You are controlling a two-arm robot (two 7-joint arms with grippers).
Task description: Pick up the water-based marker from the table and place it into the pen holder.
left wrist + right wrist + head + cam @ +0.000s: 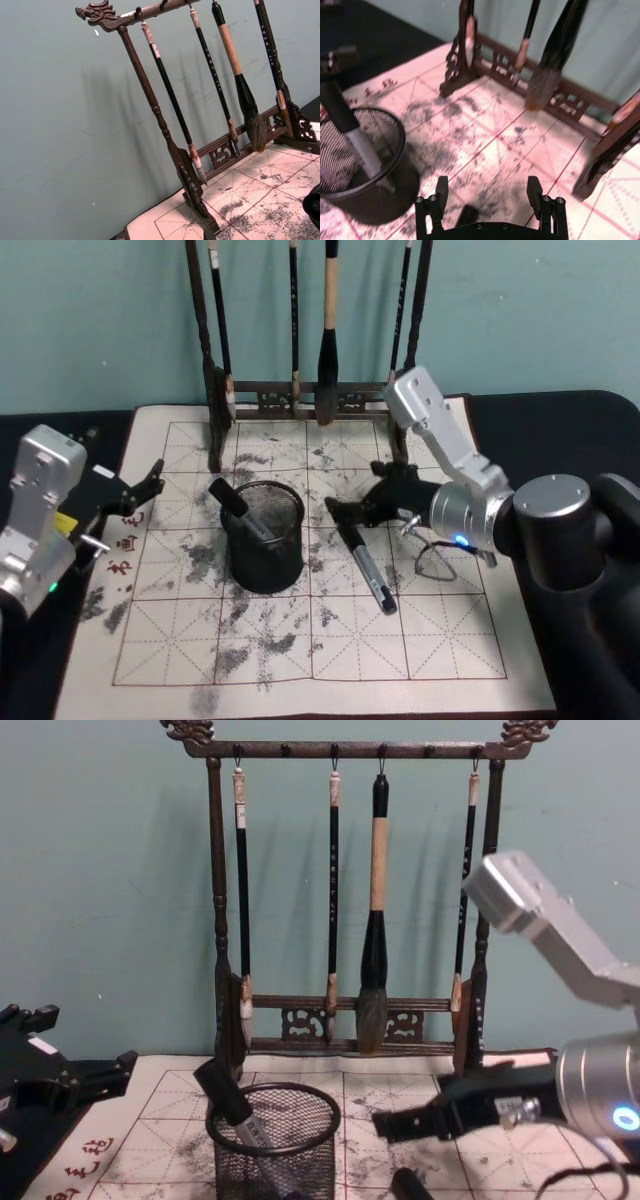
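Bench (560, 425): dark cloth under an ink-spotted grid mat (400, 640), with a brush rack (300, 395) along the back.
Holder (265, 545): stands upright mid-mat, in front of the rack.
Stowed marker (240, 510): leans inside the holder, dark cap above the rim.
Loose marker (365, 565): lies flat on the mat just right of the holder, with nothing gripping it.
Right gripper (345, 510): hovers low over the loose marker's far end. Its fingers (436, 197) are spread wide and hold nothing.
Left gripper (135, 495): parked at the mat's left edge, fingers apart and empty.
Progress: you look partway through — one marker is in, and the loose one is not yet grasped, lifted or dropped in.
Next: you likely need to lower, straddle the barrel and close.
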